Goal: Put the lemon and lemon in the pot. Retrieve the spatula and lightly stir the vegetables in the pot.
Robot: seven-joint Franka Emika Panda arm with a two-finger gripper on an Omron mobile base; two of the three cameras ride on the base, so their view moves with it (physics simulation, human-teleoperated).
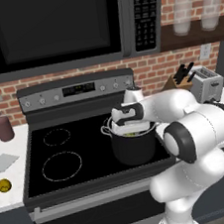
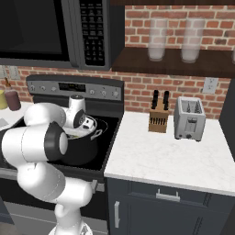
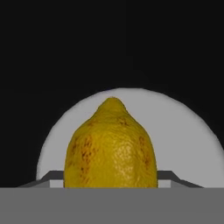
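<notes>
A lemon sits right in front of the hand camera, pointed end up, with the pale round floor and dark inner wall of the pot behind it; grey finger parts flank its lower sides, so the gripper appears to be closed on this fruit, though the contact itself lies at the view's bottom edge. From the left base view the hand reaches down into the mouth of the pot, which stands on the near right part of the stove, and a sliver of yellow shows just under the hand at the rim. That view alone gives the second lemon, well off to the hand's left on the white counter beside the stove, with the spatula lying just behind it. The right base view shows the pot partly behind the arm, and to the hand's right a knife block and a toaster on the marble counter.
</notes>
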